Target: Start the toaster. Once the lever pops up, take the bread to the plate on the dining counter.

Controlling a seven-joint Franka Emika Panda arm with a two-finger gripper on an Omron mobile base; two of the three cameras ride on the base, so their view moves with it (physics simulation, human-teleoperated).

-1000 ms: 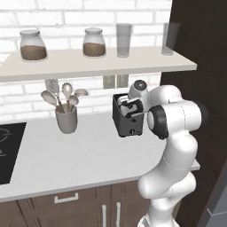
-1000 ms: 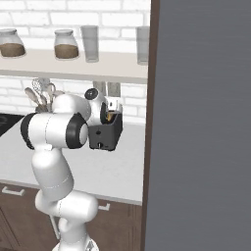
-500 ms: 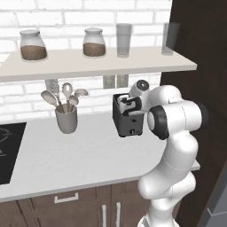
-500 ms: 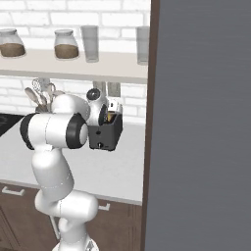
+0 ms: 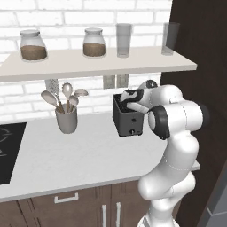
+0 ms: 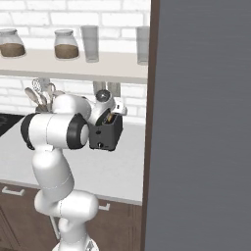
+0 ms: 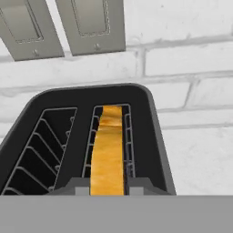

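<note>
The dark grey toaster [image 5: 128, 123] [image 6: 104, 138] [image 7: 154, 136] stands on the light grey worktop against the white brick wall. The golden bread [image 7: 108, 152] stands upright in its right-hand slot; the left slot is empty. A sliver of the bread [image 6: 111, 118] shows above the toaster's top. My gripper [image 5: 129, 100] [image 6: 108, 116] [image 7: 107, 189] reaches down onto the toaster's top. Its fingertips [image 7: 76, 188] press against both faces of the slice, shut on it. The plate and the dining counter are out of view.
A grey crock of wooden utensils [image 5: 66, 119] stands left of the toaster. A shelf [image 5: 93, 65] with jars and glasses hangs close above the hand. A black cooktop [image 5: 9, 150] lies far left. A tall dark panel [image 6: 201, 122] walls off the right. Two wall outlets [image 7: 91, 22] sit behind the toaster.
The jaws have closed from wide apart onto the bread in the slot. The hand has stayed over the toaster; the base has not moved.
</note>
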